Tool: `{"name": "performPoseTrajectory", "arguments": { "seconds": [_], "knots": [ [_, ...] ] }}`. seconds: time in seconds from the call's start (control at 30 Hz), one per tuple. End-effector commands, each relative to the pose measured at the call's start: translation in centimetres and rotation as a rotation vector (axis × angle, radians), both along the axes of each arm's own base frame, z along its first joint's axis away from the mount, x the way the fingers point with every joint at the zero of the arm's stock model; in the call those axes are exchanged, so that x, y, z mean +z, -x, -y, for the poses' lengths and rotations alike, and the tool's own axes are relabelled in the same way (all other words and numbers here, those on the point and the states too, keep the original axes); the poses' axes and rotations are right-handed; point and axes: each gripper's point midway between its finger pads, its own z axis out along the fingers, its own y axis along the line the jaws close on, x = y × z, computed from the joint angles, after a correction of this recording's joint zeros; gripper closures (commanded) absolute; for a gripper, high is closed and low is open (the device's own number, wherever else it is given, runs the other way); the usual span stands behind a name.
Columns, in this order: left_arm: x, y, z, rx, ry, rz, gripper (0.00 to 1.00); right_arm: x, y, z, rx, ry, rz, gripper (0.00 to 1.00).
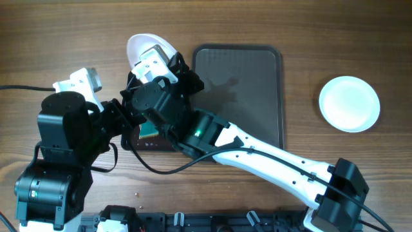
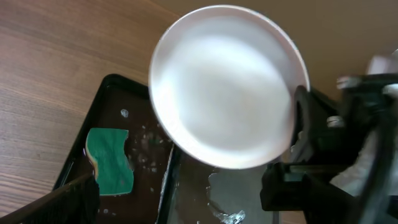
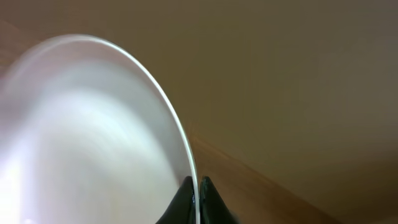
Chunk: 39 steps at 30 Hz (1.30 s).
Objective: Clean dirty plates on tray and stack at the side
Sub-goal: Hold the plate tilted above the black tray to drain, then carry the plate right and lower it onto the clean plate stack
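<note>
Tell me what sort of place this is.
Probably a robotics lab bench for dishwashing practice: robot arms over a wooden table, a dark tray, a teal sponge, white plates.

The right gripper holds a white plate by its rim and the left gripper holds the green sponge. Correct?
No. The right gripper does hold the white plate by its rim, but the left wrist view shows the green sponge lying in the black tray.

Right arm stretched out long, wrist bent. Right gripper pinched tight on the rim of a plate, which sits left of the claw. Left arm folded up. Left gripper spread wide and empty, just beside the right claw.
</note>
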Motion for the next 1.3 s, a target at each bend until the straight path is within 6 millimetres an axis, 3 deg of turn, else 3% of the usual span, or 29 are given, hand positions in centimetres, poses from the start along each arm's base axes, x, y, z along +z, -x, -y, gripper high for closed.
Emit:
{"name": "performPoseTrajectory", "arguments": {
  "seconds": [0.0,0.1,0.3,0.47,0.57,0.7,0.87,1.0,1.07,1.2,1.27],
  "knots": [
    [0.7,0.0,0.0,-0.006,-0.002,0.021,0.0,0.3,0.0,-0.4,0.023,-0.006,-0.01,0.96],
    [0.7,0.0,0.0,-0.006,-0.002,0.021,0.0,0.7,-0.2,0.6,-0.048,-0.036,0.02,0.96],
    [0.7,0.0,0.0,-0.006,-0.002,0.021,0.0,0.2,-0.2,0.8,-0.058,-0.081,0.004,0.96],
    [0.7,0.0,0.0,-0.006,-0.002,0.021,0.0,-7.3,-0.4,2.3,-0.106,-0.419,-0.349,0.96],
    [0.7,0.0,0.0,-0.006,-0.002,0.021,0.0,-10.4,-0.7,2.4,-0.102,-0.619,-0.609,0.96],
    [0.7,0.0,0.0,-0.006,-0.002,0.021,0.0,-11.4,-1.7,2.9,-0.024,-0.797,-0.845,0.96],
    [0.7,0.0,0.0,-0.006,-0.002,0.021,0.0,-10.5,-3.5,5.9,0.019,-0.961,-0.977,0.96],
    [0.7,0.0,0.0,-0.006,-0.002,0.021,0.0,-8.1,-5.0,10.2,0.047,-1.108,-1.011,0.96],
    [0.7,0.0,0.0,-0.006,-0.002,0.021,0.0,-7.3,-5.8,13.5,0.007,-1.168,-0.999,0.96],
    [0.7,0.0,0.0,-0.006,-0.002,0.021,0.0,-7.1,-6.7,21.1,-0.136,-1.27,-0.97,0.96],
    [0.7,0.0,0.0,-0.006,-0.002,0.021,0.0,-7.8,-7.1,26.5,-0.24,-1.287,-0.93,0.96]
  ]
}}
